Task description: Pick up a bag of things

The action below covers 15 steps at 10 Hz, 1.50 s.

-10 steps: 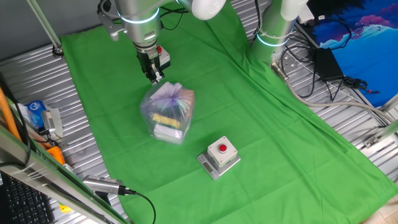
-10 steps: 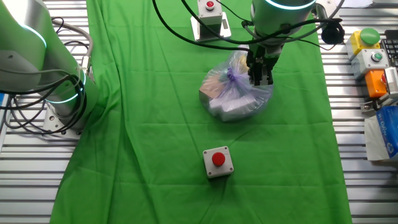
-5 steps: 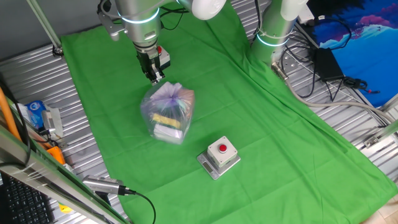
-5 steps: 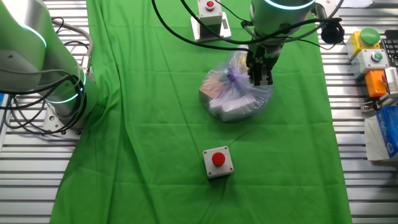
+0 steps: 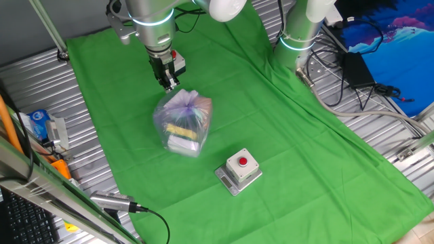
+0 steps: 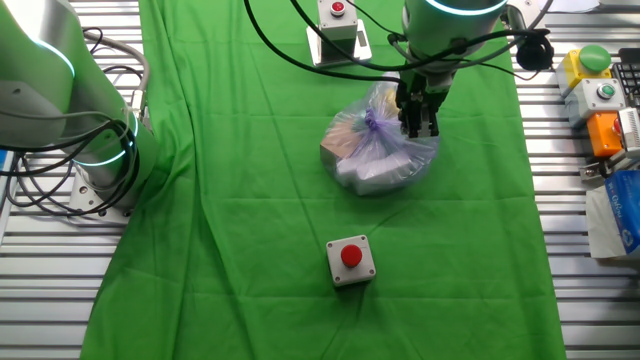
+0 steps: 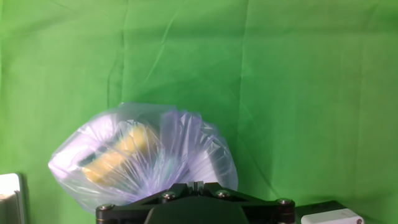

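Note:
The bag of things [image 5: 182, 123] is a translucent purplish plastic bag with yellow and white items inside. It rests on the green cloth [image 5: 271, 122]. It also shows in the other fixed view [image 6: 375, 150] and in the hand view [image 7: 137, 155]. My gripper [image 5: 170, 84] points down at the bag's far upper edge, beside its gathered top [image 6: 372, 122]. In the other fixed view the gripper [image 6: 418, 128] overlaps the bag's right side. In the hand view the gripper [image 7: 196, 185] has its fingers pressed together, with the bag just beyond the tips. No plastic shows between them.
A grey box with a red button [image 5: 239, 169] stands on the cloth near the bag [image 6: 350, 260]. A second button box [image 6: 337, 30] sits behind the gripper. A second arm's base [image 5: 298, 34] stands at the cloth's edge. More boxes [image 6: 600, 80] lie on the metal table beside the cloth.

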Tool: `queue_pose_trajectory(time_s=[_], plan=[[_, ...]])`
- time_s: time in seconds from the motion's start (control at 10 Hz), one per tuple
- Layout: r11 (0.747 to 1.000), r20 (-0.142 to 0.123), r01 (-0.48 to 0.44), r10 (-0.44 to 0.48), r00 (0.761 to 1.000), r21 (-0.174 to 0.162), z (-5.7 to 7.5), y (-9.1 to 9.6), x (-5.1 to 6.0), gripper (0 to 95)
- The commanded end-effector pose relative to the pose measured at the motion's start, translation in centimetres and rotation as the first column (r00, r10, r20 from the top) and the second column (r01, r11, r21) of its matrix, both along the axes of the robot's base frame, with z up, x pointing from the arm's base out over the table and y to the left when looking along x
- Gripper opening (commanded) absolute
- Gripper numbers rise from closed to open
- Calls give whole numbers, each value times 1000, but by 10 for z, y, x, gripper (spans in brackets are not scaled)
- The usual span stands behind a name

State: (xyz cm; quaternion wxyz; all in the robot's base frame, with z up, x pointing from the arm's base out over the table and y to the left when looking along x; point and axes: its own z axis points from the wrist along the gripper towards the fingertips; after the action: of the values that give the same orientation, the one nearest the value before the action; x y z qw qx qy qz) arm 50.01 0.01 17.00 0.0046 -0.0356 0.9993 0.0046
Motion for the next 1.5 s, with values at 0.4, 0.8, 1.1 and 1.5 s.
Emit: queue_pose_trajectory(time_s=[0.4, 0.8, 1.1, 1.5], plan=[[1000, 0, -4, 4, 1000, -1, 0, 0, 0, 0], [1000, 0, -13, 13, 1000, -1, 0, 0, 0, 0], [1000, 0, -12, 12, 1000, -1, 0, 0, 0, 0], [1000, 0, -11, 11, 1000, -1, 0, 0, 0, 0]])
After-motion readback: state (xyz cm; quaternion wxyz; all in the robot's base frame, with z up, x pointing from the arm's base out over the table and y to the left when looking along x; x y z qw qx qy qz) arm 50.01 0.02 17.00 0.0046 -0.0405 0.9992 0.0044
